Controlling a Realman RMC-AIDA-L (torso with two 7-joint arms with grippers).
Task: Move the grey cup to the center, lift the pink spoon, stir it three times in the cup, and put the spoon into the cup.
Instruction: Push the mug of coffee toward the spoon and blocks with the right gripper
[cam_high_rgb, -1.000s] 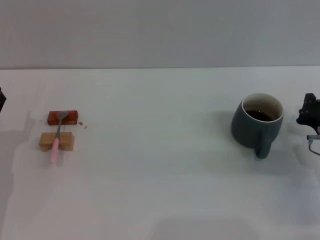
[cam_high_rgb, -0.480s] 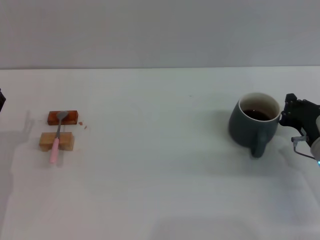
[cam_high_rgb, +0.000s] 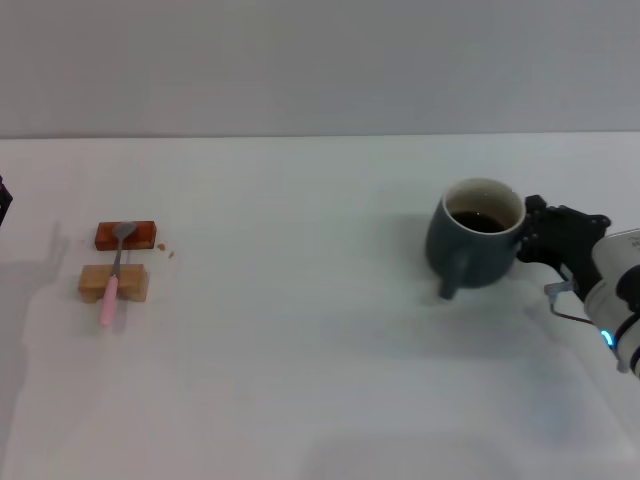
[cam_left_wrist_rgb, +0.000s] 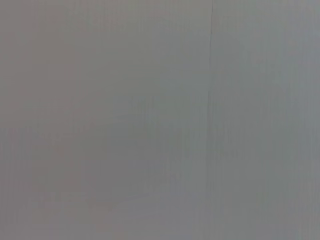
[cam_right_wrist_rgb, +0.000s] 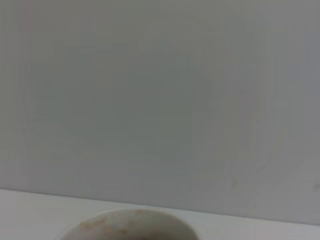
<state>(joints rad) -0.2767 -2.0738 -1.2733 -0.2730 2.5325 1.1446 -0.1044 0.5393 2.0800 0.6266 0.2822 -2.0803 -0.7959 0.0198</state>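
The grey cup (cam_high_rgb: 474, 245) stands on the white table right of the middle, with dark liquid inside and its handle turned to the front left. My right gripper (cam_high_rgb: 545, 238) is pressed against the cup's right side. The cup's pale rim also shows in the right wrist view (cam_right_wrist_rgb: 131, 221). The pink spoon (cam_high_rgb: 112, 280) lies at the far left. Its metal bowl rests on a reddish-brown block (cam_high_rgb: 140, 235) and its pink handle lies across a tan wooden block (cam_high_rgb: 132, 283). A dark part of my left gripper (cam_high_rgb: 3, 200) shows at the left edge.
The white table (cam_high_rgb: 300, 350) ends at a grey wall behind. A few small reddish crumbs (cam_high_rgb: 167, 250) lie beside the blocks. The left wrist view shows only a plain grey surface.
My right gripper came in from the right edge, met the cup and moved left with it. The cup shifted left and its handle swung from the front to the front left.
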